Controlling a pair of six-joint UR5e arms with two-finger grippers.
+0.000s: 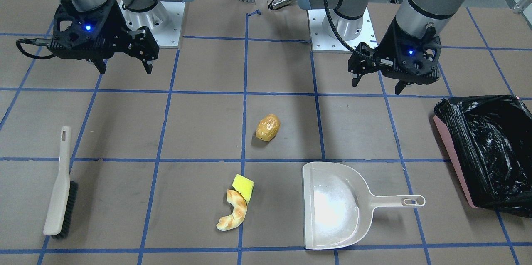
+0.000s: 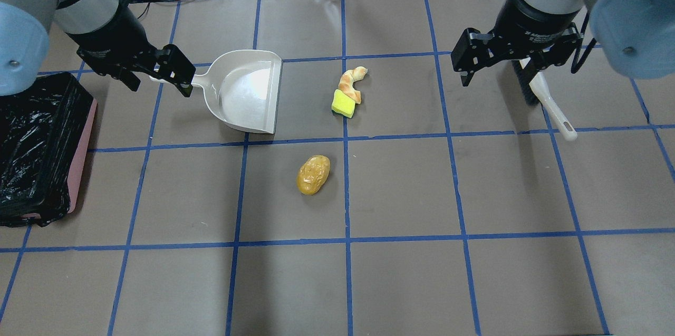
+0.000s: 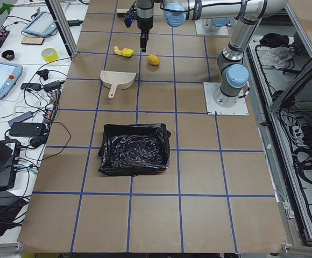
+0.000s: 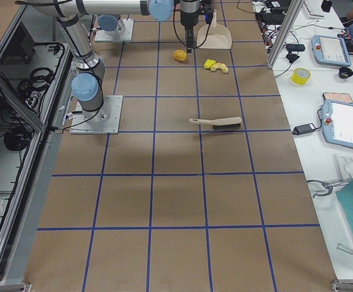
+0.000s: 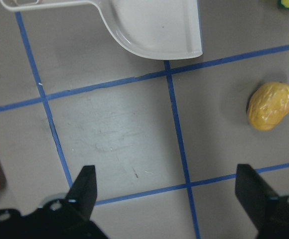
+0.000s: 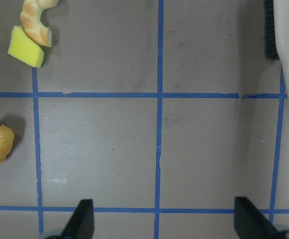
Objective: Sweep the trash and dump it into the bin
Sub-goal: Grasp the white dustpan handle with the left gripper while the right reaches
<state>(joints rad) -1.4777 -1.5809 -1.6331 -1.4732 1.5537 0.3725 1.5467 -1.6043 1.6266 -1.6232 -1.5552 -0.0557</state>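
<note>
- Evidently nothing is swept yet: the nugget (image 1: 268,127) lies ahead of and between both claws, with the croissant piece (image 1: 233,216) and sponge block (image 1: 243,187) touching, farther out.
- Next, I judge, each claw needs a tool — the brush (image 1: 60,190) ahead of the right gripper (image 1: 124,69), the dustpan (image 1: 332,206) ahead of the left gripper (image 1: 378,86), the bin (image 1: 454,161) to its outer side.
- Both claws hang spread wide — empty, touching nothing.

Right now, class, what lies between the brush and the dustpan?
The front-facing view shows the croissant piece and the yellow-green block, touching, between brush and dustpan.
</note>
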